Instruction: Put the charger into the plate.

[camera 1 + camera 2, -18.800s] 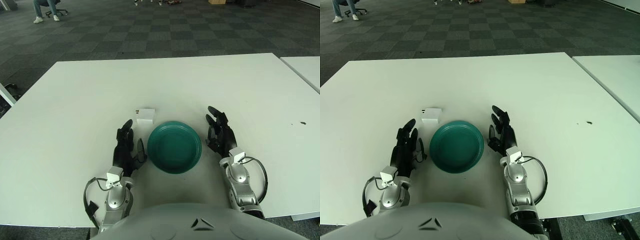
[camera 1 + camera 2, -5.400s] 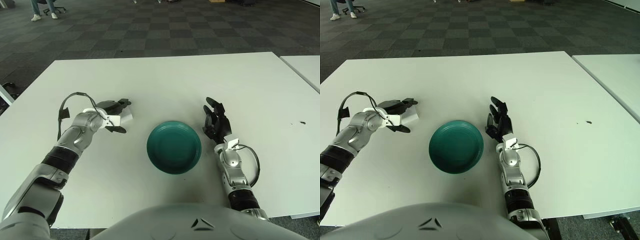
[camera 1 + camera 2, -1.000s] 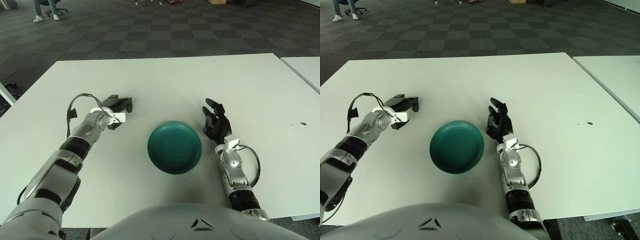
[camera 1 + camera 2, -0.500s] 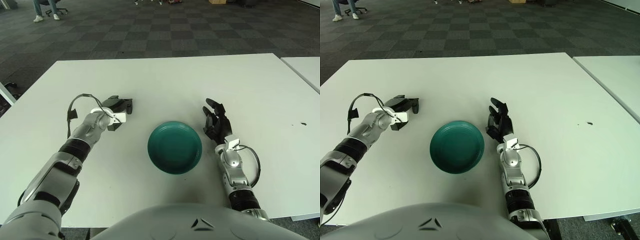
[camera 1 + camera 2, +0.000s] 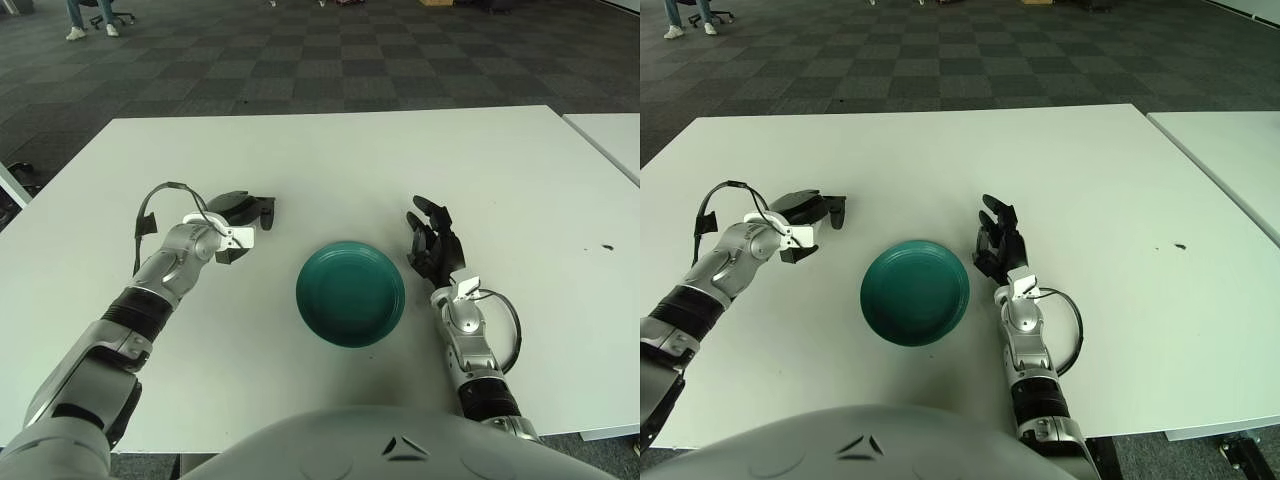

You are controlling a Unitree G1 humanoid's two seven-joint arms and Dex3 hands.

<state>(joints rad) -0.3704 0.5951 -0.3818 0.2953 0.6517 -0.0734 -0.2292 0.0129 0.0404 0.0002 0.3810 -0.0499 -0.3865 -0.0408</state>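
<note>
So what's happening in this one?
The humanoid's left hand is out to the left of the green plate, fingers curled around something small and white, apparently the charger, though little of it shows. It has not reached the plate, which holds nothing yet. The right hand shows just right of the plate with its fingers spread, holding nothing. Everything is on the white table.
</note>
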